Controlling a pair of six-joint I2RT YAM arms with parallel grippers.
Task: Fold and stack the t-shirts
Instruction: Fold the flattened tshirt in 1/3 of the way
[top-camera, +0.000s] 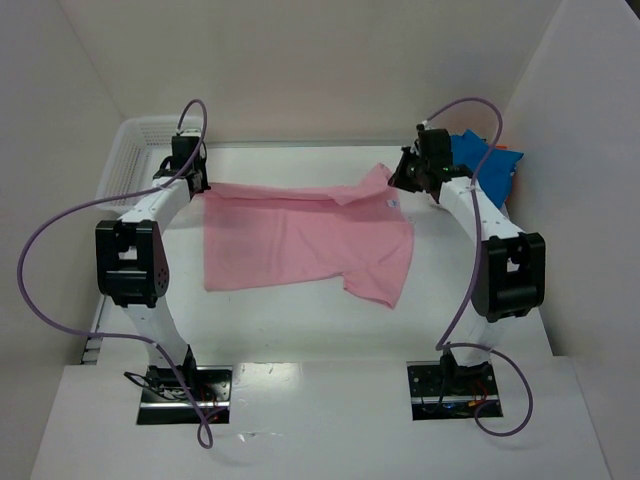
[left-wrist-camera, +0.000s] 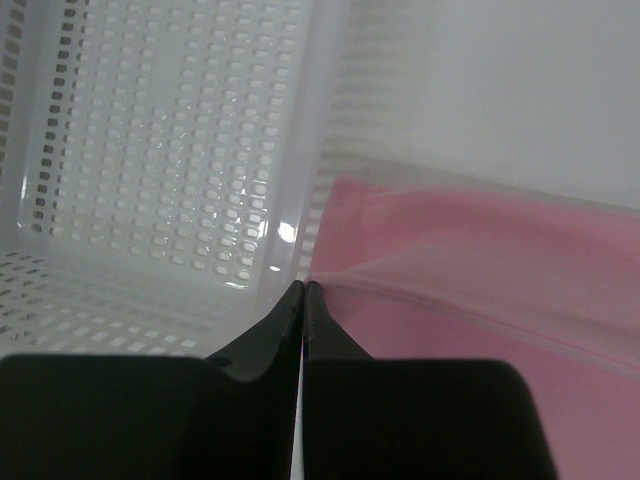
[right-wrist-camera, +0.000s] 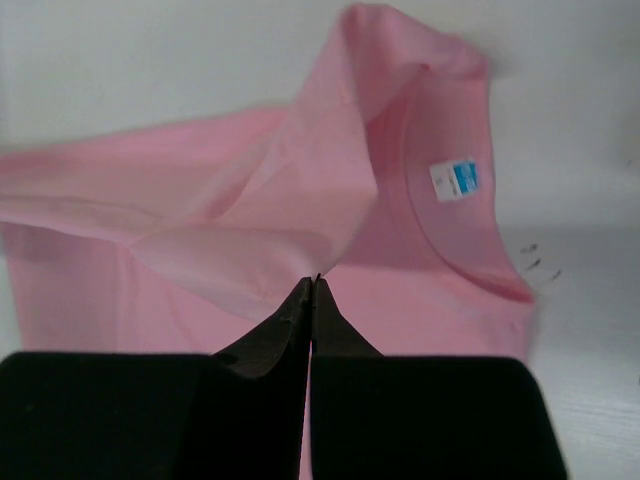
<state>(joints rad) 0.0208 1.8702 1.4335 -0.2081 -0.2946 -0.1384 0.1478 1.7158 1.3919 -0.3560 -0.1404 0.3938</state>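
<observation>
A light pink t-shirt (top-camera: 300, 240) lies spread on the white table, collar to the right. My left gripper (top-camera: 200, 187) is shut on the shirt's far left hem corner (left-wrist-camera: 330, 285), beside the basket. My right gripper (top-camera: 400, 180) is shut on the shirt's raised far right shoulder and sleeve fold (right-wrist-camera: 290, 215). The collar with its blue and white label (right-wrist-camera: 455, 180) shows in the right wrist view. A bright blue t-shirt (top-camera: 490, 165) lies crumpled at the far right, behind my right arm. White and lavender shirts are out of view.
A white plastic mesh basket (top-camera: 130, 150) stands at the far left, close against my left gripper; it also shows in the left wrist view (left-wrist-camera: 150, 130). White walls enclose the table at back and sides.
</observation>
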